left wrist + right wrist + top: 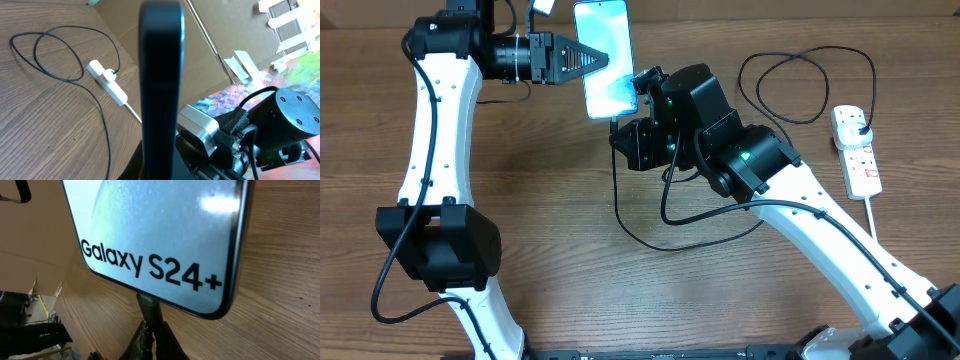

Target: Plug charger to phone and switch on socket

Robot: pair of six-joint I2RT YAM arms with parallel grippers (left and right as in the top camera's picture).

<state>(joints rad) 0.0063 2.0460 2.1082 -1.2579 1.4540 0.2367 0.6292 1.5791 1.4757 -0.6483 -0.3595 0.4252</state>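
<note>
The phone (604, 55), light blue screen with "Galaxy S24+" text (150, 230), is held above the table at the far middle. My left gripper (592, 58) is shut on its side edge; the left wrist view shows the phone's dark edge (160, 85) upright. My right gripper (156, 332) is shut on the charger's connector tip (149, 307), which meets the phone's bottom edge. The black charger cable (640, 235) runs from there in loops to a white plug in the white socket strip (857, 148) at the right, which also shows in the left wrist view (107, 82).
The thick white cord (875, 222) leaves the strip toward the near right. A cable loop (805, 85) lies at the far right. Cardboard and clutter show beyond the table in the left wrist view (225, 45).
</note>
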